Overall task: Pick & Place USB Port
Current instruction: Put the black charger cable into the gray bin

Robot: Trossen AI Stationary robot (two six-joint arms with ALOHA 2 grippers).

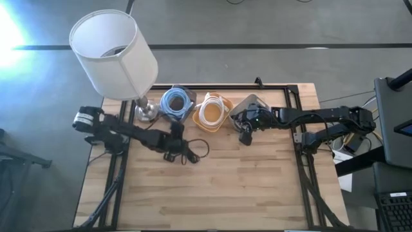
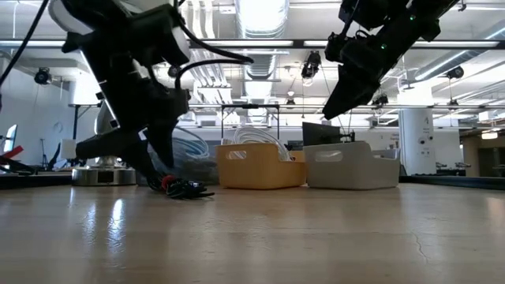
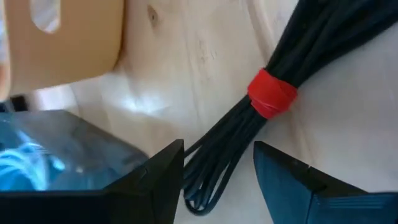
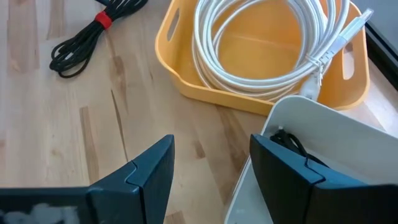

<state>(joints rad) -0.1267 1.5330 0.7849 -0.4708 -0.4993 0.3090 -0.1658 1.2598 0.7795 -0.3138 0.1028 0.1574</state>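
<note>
black cable [image 3: 311, 43], red band [image 3: 272, 93], yellow bin [image 4: 261, 93]

No text, label, brand or number can be read anywhere.

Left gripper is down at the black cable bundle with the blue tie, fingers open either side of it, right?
Not quite: the tie is red, not blue. The left wrist view shows the open left gripper straddling the black cable bundle, with a red tie around it. The rest stands.
</note>
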